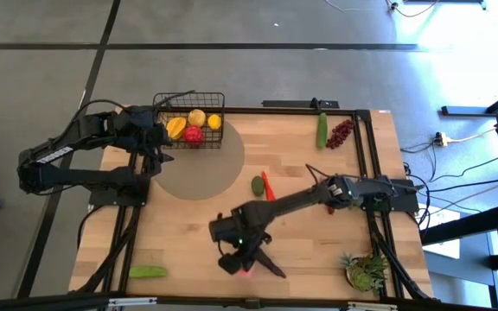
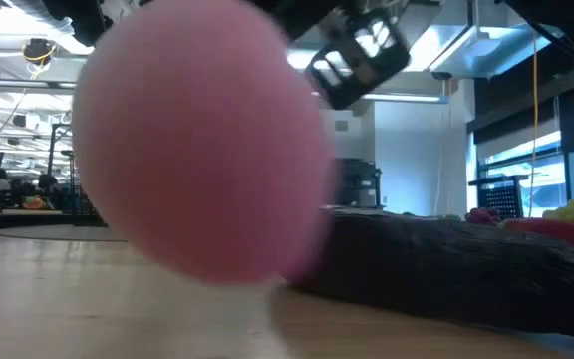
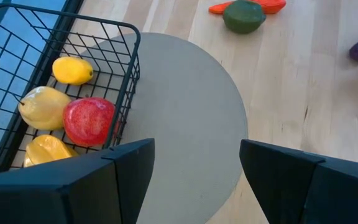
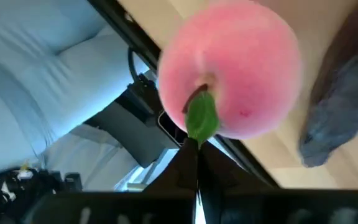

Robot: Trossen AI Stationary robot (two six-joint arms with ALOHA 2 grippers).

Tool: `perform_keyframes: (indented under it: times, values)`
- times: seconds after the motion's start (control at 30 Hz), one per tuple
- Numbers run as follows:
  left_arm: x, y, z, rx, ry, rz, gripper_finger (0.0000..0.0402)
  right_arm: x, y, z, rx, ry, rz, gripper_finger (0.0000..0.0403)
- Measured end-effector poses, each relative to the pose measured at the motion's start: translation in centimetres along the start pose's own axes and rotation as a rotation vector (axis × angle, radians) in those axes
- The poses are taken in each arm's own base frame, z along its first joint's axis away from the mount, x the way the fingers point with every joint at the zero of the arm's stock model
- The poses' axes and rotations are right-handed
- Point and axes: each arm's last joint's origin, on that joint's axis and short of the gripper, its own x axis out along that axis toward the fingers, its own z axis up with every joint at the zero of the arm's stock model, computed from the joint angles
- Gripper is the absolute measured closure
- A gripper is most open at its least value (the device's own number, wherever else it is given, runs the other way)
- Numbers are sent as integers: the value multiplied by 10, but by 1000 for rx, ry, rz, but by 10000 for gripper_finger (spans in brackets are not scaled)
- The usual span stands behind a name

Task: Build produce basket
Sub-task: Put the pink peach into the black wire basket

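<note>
My right gripper (image 1: 242, 262) is near the table's near edge, shut on a pink peach (image 4: 229, 68), which fills the low view (image 2: 202, 140). A dark eggplant (image 2: 446, 269) lies on the table just beside it. At the far left stands the black wire basket (image 1: 188, 117), resting on its base, with a red apple (image 3: 89, 121), a yellow lemon, a yellow pear and a yellow-orange star fruit inside. My left gripper (image 3: 194, 162) hangs open beside the basket's near side, over a grey round mat (image 3: 185, 106), with nothing between its fingers. My right gripper pinches the peach's green leaf (image 4: 201, 118) at the stem end between its two shut fingers (image 4: 191, 165). The fingers slant down toward the table's near edge. The peach hangs beyond the fingertips, low over the table; whether its underside touches the wood I cannot tell.
A green cucumber (image 1: 322, 130) and dark grapes (image 1: 341, 132) lie at the far right. A green fruit (image 1: 258, 184) and a red chili (image 1: 268, 186) lie mid-table. Another green piece (image 1: 148, 271) lies near left, and a spiky potted plant (image 1: 366, 269) stands near right.
</note>
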Motion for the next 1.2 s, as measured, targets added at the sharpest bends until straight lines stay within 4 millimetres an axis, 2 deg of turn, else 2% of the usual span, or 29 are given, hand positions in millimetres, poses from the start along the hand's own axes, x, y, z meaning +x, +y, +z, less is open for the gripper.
perform_keyframes:
  times: [0.2, 0.5, 0.83, 1.03, 1.2]
  values:
    - [0, 0, -3, -1, 36, -2, 177, -43, -6, 17, -120, -51, 65, 403]
    - [0, 1, -6, -29, 62, 54, 177, -114, -21, 36, -274, -217, 110, 403]
    - [0, 2, -5, -37, 57, 88, 177, -174, -39, 43, -432, -356, 118, 403]
    - [0, 5, 2, -60, -5, 155, 177, -210, -60, 54, -510, -462, 79, 403]
    - [0, 6, 5, -86, -46, 176, 177, -249, -79, 69, -570, -615, 79, 403]
